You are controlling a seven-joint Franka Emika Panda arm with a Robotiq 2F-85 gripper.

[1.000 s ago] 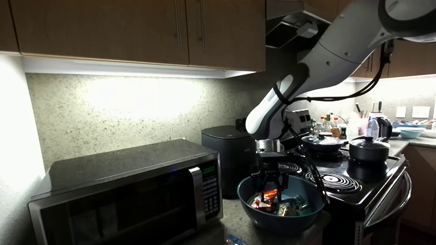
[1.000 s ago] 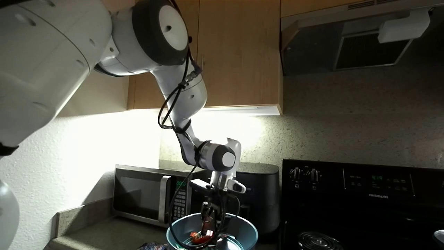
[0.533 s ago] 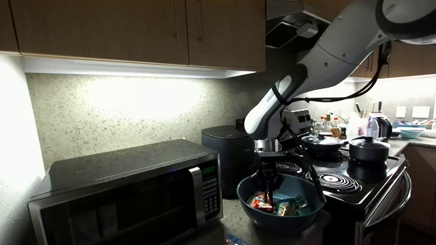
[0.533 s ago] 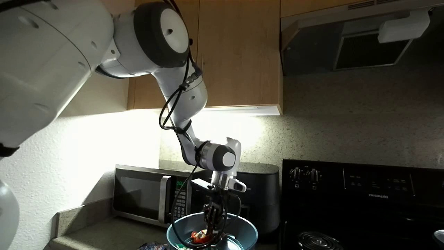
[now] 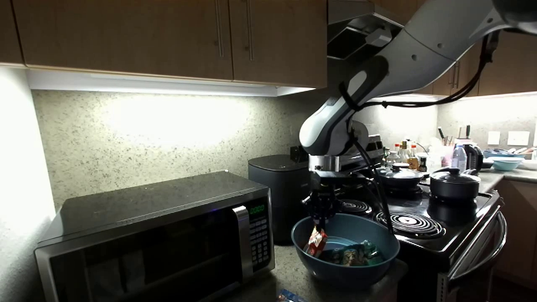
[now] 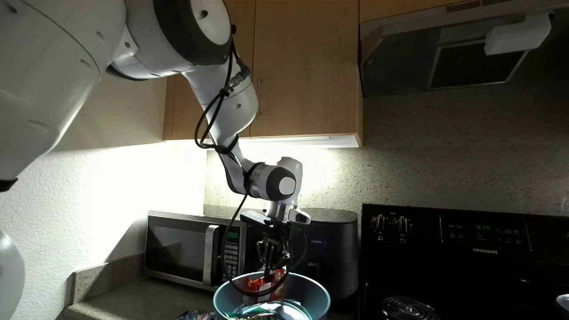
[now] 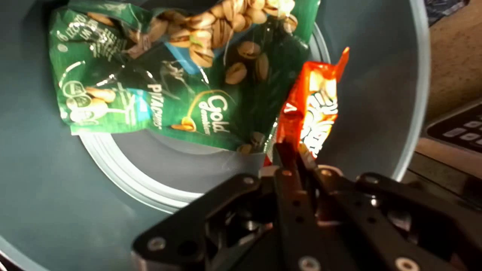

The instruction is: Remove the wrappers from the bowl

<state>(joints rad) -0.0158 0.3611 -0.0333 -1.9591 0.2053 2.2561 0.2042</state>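
Counter (image 5: pixel 289 262) between microwave (image 5: pixel 155 239) and stove (image 5: pixel 453 216) bears the bowl (image 5: pixel 348 270); near-closed gripper (image 7: pixel 293 155) pinches orange-red wrapper (image 7: pixel 310 107).

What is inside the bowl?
At least one green wrapper lies in the bowl; the gripper holds a red wrapper in or just above it. Anything under the green wrapper is covered from view.

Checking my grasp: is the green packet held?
No, the wrist view shows the gripper shut on the orange-red packet; the green packet lies in the bowl.
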